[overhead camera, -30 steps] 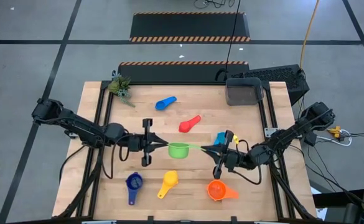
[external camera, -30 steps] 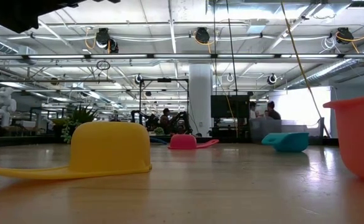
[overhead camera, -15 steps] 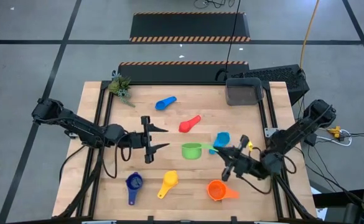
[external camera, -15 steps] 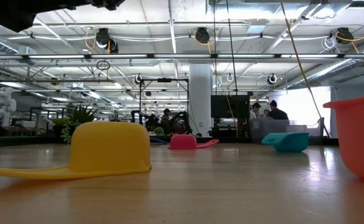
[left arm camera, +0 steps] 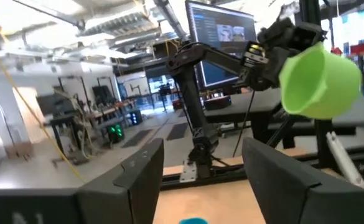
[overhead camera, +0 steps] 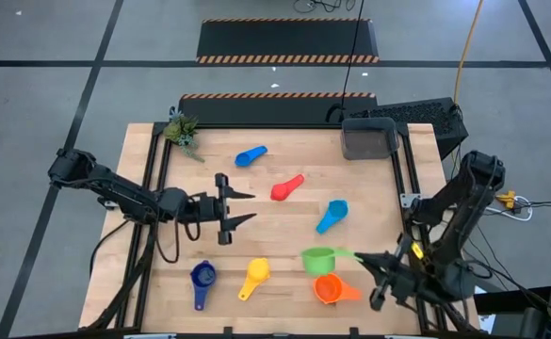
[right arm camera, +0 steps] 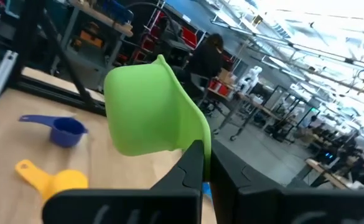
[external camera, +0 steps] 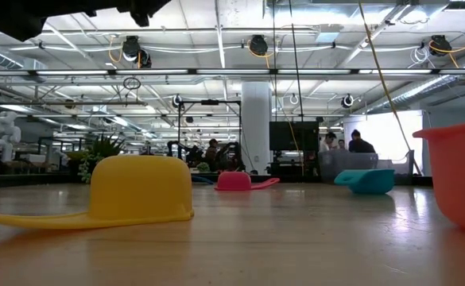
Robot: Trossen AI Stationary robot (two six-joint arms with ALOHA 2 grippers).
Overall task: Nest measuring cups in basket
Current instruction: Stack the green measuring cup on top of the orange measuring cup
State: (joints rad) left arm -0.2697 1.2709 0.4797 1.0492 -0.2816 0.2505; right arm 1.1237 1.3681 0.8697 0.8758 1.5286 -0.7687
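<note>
The green measuring cup (overhead camera: 317,259) hangs near the table's near right corner, just beyond the orange cup (overhead camera: 327,289), with my right gripper (overhead camera: 364,257) shut on its handle. My left gripper (overhead camera: 242,207) stands open at mid-table left, fingers level and pointing right, with nothing between them. It sees the green cup (left arm camera: 318,74) far off. On the wood lie the blue cup (overhead camera: 250,155), the red (overhead camera: 287,187), the light blue (overhead camera: 332,215), the yellow (overhead camera: 253,276) and the navy (overhead camera: 202,276). The dark grey basket (overhead camera: 367,139) stands at the far right. My right gripper pinches the green cup's handle (right arm camera: 194,140) between its two fingers, at the end away from the bowl. The fingers come level from the table's right side and lie along the handle. The cup is lifted clear of the table, bowl out ahead of the fingertips.
A small green plant (overhead camera: 183,130) sits at the far left corner. A black keyboard (overhead camera: 416,113) lies behind the basket, off the wood. In the low view the yellow cup (external camera: 141,187) and orange cup (external camera: 459,175) stand close by. People move in the room behind.
My left gripper has opened and let go of the green cup's bowl. My right gripper, still shut on the handle, has carried the cup from mid-table toward the near right corner, beside the orange cup.
</note>
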